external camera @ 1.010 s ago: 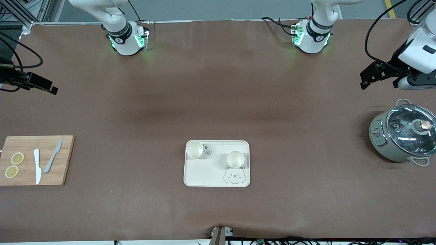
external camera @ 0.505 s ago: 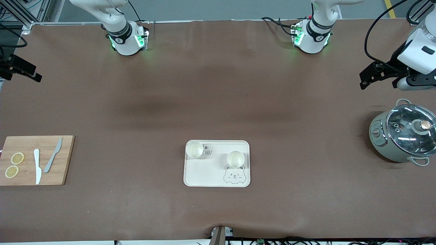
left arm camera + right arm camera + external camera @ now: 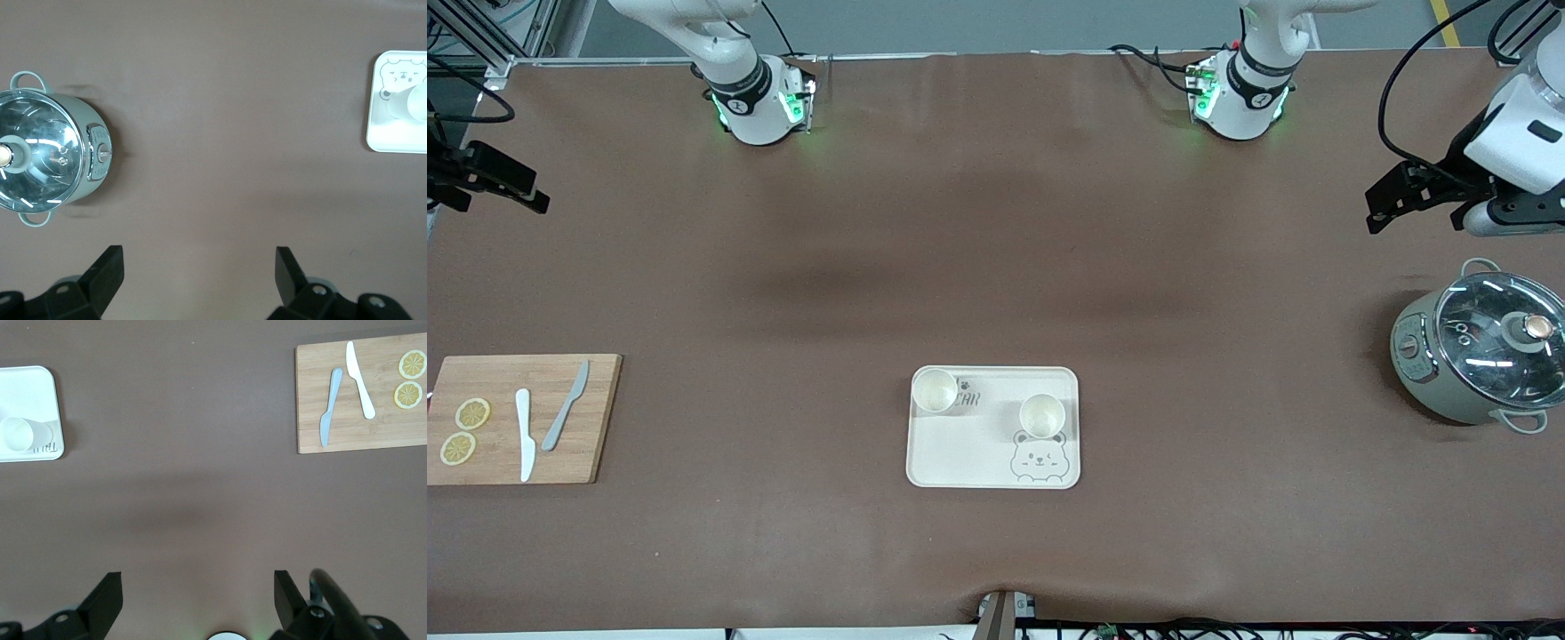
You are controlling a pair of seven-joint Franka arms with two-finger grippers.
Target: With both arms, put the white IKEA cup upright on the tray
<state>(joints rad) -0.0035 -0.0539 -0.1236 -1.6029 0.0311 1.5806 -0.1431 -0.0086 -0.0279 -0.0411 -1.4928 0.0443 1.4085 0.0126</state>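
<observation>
From my remote station I log the right gripper (image 3: 494,178) raised over the bare table at the right arm's end, fingers spread and holding nothing, with the wooden cutting board (image 3: 600,418) nearer the front camera carrying two lemon slices (image 3: 464,431), a white knife (image 3: 524,434) and a grey knife (image 3: 565,405). At mid-table the cream tray (image 3: 960,462) bears two white cups (image 3: 935,390), both upright, one on the corner toward the right arm's end and the other (image 3: 1041,414) just above the bear drawing. At the left arm's end I note the left gripper (image 3: 1409,196) in the air over bare table, fingers spread and empty, and the lidded grey-green pot (image 3: 1476,347) standing nearer the front camera.
</observation>
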